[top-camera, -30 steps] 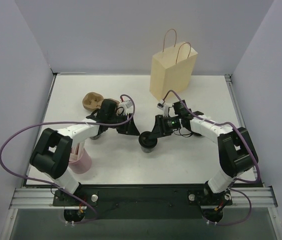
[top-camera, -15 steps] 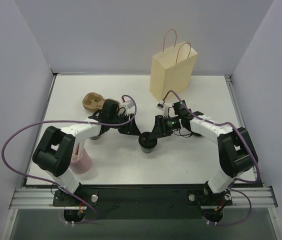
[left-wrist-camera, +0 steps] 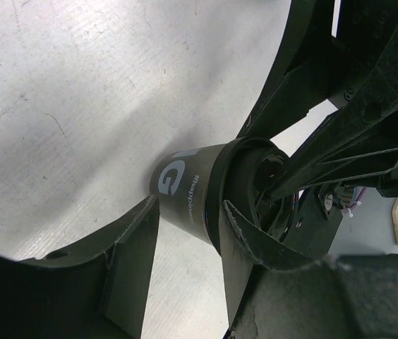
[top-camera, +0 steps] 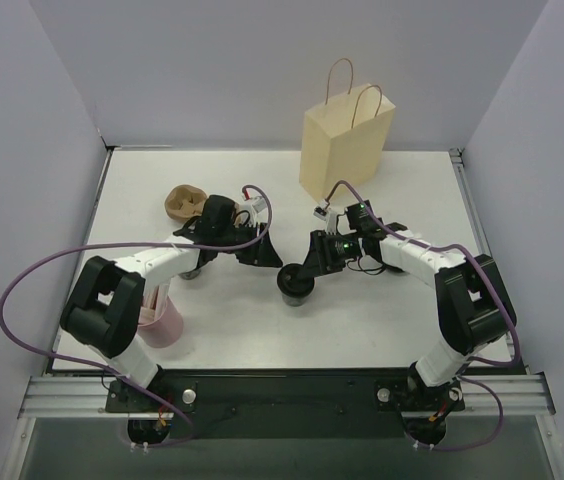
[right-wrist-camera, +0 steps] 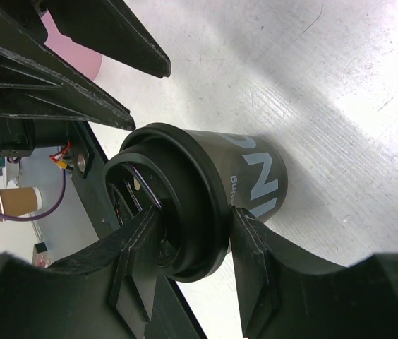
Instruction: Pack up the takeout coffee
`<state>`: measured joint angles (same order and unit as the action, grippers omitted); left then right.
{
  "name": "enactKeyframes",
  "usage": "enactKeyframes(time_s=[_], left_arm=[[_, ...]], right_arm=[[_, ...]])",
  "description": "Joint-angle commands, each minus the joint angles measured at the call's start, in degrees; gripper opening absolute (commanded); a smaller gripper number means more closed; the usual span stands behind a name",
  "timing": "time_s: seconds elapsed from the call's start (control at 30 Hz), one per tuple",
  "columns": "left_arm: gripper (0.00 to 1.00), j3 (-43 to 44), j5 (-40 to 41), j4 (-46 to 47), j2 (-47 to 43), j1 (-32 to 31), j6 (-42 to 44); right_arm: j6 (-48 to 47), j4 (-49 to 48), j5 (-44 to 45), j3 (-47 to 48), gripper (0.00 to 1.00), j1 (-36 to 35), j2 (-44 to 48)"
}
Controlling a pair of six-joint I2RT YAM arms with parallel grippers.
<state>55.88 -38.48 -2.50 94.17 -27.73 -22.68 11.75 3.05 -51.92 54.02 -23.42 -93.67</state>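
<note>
The takeout coffee is a small black cup with a dark lid, standing on the table's middle. My right gripper is shut on it. In the right wrist view the fingers press the lid rim from both sides at one edge of the cup, around the gripper's midpoint. My left gripper is open just left of the cup. In the left wrist view the cup lies just beyond the spread fingertips of that gripper, without touching them.
A tan paper bag with handles stands upright at the back, right of centre. A brown pulp tray lies behind the left arm. A pink cup with pale sticks stands at the front left.
The left wrist has shifted very slightly. The right gripper and the cup have not moved.
</note>
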Motion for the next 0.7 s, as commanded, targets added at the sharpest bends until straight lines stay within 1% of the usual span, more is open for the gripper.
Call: enactKeyframes(time_s=[0.0, 0.07, 0.1, 0.27, 0.4, 0.47, 0.57, 0.67], left_arm=[[0.49, -0.58, -2.21, 1.35, -1.97, -0.40, 0.71], [0.49, -1.47, -2.30, 1.62, -1.97, -0.84, 0.18], [0.49, -2.26, -2.74, 3.62, -1.80, -1.10, 0.00], [0.47, -3.67, -1.34, 3.91, -0.74, -2.24, 0.00], [0.45, -5.95, 1.03, 4.61, -1.09, -2.60, -1.40], [0.43, -7.36, 4.98, 2.95, -1.71, -2.95, -1.67], [0.44, -10.69, 6.92, 3.46, -3.02, -2.86, -2.72], [0.43, -13.41, 8.59, 3.82, -4.25, -3.03, -3.78]], right_arm=[[-2.70, 5.56, 5.69, -1.90, 0.28, -0.75, -2.13], [-2.70, 5.56, 6.04, -1.99, 0.28, -0.66, -2.04], [-2.52, 5.56, 6.13, -2.08, 0.28, -0.58, -1.96], [-1.99, 5.39, 6.39, -2.51, 0.28, -0.05, -1.69], [-1.47, 4.95, 7.62, -2.95, 0.28, 0.48, -1.61], [-0.77, 4.60, 8.32, -3.92, 0.28, 0.57, -1.25], [0.55, 3.02, 10.17, -6.29, 0.28, 1.53, -0.73], [3.10, -2.07, 9.74, -9.97, 0.28, 3.11, 0.33]])
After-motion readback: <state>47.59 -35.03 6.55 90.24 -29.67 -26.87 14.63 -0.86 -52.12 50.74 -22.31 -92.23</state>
